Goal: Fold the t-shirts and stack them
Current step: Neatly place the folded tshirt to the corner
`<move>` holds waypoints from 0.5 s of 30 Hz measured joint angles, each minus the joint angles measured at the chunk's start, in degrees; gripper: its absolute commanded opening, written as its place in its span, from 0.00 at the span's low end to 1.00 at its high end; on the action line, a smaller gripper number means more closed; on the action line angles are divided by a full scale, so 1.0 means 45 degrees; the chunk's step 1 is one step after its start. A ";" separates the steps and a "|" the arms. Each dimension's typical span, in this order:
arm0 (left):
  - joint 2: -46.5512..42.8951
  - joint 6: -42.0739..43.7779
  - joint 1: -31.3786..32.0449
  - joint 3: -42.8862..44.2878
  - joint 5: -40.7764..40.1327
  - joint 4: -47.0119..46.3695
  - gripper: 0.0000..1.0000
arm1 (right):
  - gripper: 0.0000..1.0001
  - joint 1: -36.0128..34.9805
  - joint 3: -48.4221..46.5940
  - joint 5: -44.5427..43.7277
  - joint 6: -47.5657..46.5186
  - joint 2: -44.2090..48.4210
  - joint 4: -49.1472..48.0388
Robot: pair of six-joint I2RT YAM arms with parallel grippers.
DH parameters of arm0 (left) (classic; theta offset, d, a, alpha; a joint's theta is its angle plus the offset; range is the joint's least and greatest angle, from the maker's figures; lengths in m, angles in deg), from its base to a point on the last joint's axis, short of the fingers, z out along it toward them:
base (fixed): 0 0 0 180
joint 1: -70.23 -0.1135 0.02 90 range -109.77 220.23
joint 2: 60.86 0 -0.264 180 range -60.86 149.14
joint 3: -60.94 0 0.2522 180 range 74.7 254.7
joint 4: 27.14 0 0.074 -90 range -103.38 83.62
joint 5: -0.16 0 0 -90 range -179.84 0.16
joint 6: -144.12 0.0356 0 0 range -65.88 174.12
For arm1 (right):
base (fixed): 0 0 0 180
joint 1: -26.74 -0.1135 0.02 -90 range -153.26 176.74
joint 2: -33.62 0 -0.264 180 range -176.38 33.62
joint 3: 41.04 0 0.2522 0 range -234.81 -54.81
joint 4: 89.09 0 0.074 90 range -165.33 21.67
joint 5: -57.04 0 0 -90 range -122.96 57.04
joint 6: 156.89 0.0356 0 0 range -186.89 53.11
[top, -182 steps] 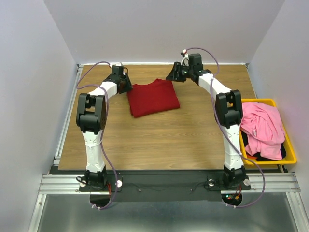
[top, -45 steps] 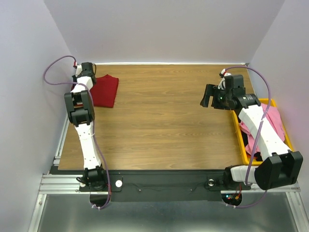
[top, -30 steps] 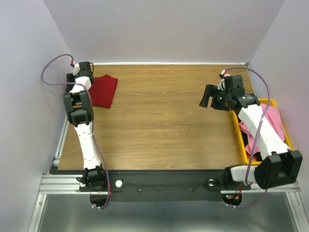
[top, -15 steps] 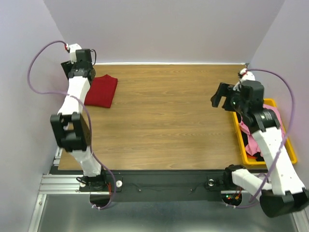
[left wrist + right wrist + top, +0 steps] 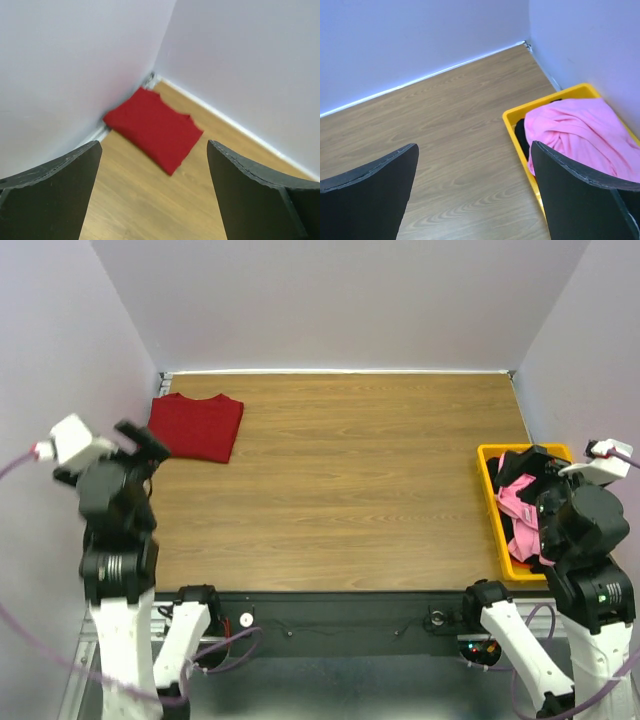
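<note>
The dark red t-shirt (image 5: 196,427) lies folded flat in the table's far left corner; it also shows in the left wrist view (image 5: 152,127). The pink t-shirt (image 5: 512,508) lies crumpled in the yellow bin (image 5: 487,480) at the right edge, on top of a black t-shirt (image 5: 522,133). The pink t-shirt fills the right of the right wrist view (image 5: 580,135). My left gripper (image 5: 135,445) is open and empty, raised high near the table's left edge. My right gripper (image 5: 535,462) is open and empty, raised above the bin.
The bin's yellow rim (image 5: 512,117) stands against the right wall. Walls close the table on the left, back and right. Both arms stand upright over their bases at the near edge.
Both arms have moved apart toward the side walls and lifted high. The red shirt stays folded in the far left corner, free of the left gripper.
</note>
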 measured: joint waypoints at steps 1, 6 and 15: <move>-0.1035 -0.0010 -0.0005 -0.0243 -0.0073 0.0078 0.99 | 1.00 -0.0049 0.0131 -0.0189 -0.0063 0.0185 -0.0005; -0.5367 0.0000 -0.0005 -0.0695 -0.0534 0.0578 0.99 | 1.00 -0.0510 0.0500 -0.0957 -0.0389 0.0695 0.0083; -0.7956 -0.0355 -0.0010 -0.1360 -0.1341 0.1433 0.99 | 1.00 -0.1248 0.0670 -0.1195 -0.1098 0.0816 -0.0248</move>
